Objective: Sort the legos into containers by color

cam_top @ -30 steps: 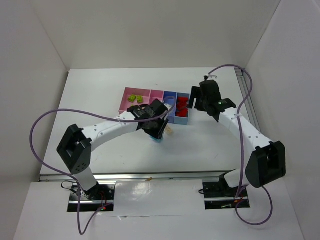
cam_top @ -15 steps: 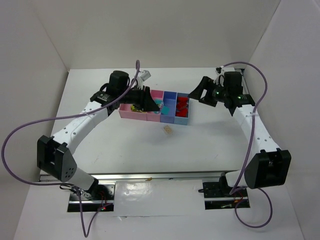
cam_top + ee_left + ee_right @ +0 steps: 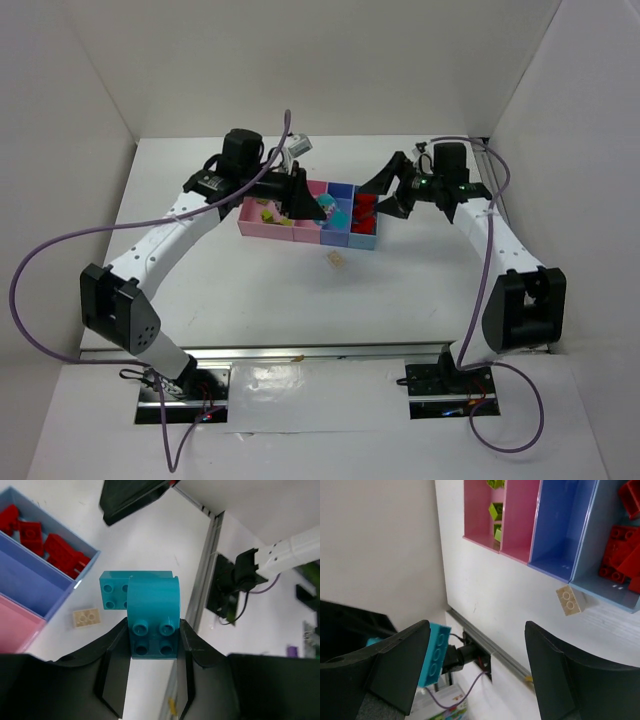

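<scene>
My left gripper (image 3: 305, 203) hovers over the middle of the tray (image 3: 300, 236), shut on a cyan lego (image 3: 152, 625) that has a second cyan brick (image 3: 112, 591) joined behind it. My right gripper (image 3: 382, 197) is at the tray's right end with its jaws wide open (image 3: 477, 630). Nothing lies between its fingers. Red legos (image 3: 622, 550) fill the light blue compartment. Green legos (image 3: 495, 510) lie in a pink one. The periwinkle compartment (image 3: 560, 525) looks bare. A cream lego (image 3: 335, 260) lies on the table before the tray.
The white walls of the enclosure stand on the left, back and right. A metal rail (image 3: 300, 352) runs along the near table edge. Purple cables loop from both arms.
My left arm has swung from the table in front of the tray up over it, carrying the cyan lego. My right gripper has moved left toward the tray's red end.
</scene>
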